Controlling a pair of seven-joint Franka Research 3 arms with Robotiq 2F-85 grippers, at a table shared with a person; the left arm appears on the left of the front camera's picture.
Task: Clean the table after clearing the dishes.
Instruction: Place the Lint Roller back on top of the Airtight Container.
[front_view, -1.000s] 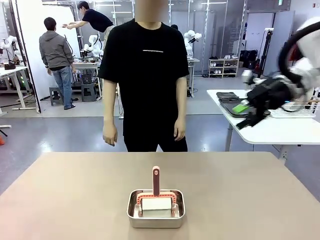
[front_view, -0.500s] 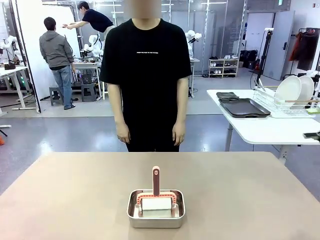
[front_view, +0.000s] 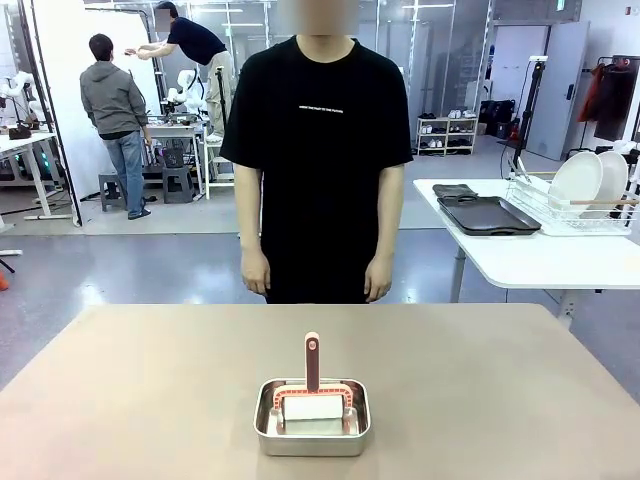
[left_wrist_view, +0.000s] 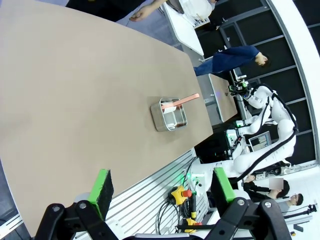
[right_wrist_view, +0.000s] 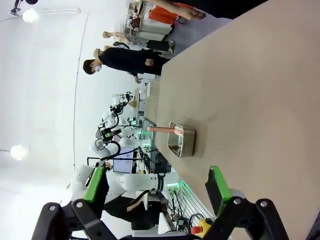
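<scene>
The beige-brown table (front_view: 150, 380) carries a small steel pan (front_view: 312, 417) near its front middle, with a red-handled wiper (front_view: 312, 362) standing in it. Two white plates (front_view: 580, 180) stand upright in a wire rack on the white side table, next to dark trays (front_view: 487, 215). In the left wrist view my left gripper (left_wrist_view: 162, 185) is open and holds nothing, high above the table's (left_wrist_view: 75, 100) near edge and far from the pan (left_wrist_view: 171, 114). My right gripper (right_wrist_view: 156, 184) is also open with nothing in it, and the pan (right_wrist_view: 181, 141) lies well beyond it.
A person in a black shirt (front_view: 318, 150) stands at the table's far edge, arms hanging down. The white side table (front_view: 540, 260) with the wire rack (front_view: 570, 212) stands off to the right. Other people work at benches far back left.
My right arm, over the side table a second ago, has drawn out of the front view to the right. The person has shifted slightly to the right.
</scene>
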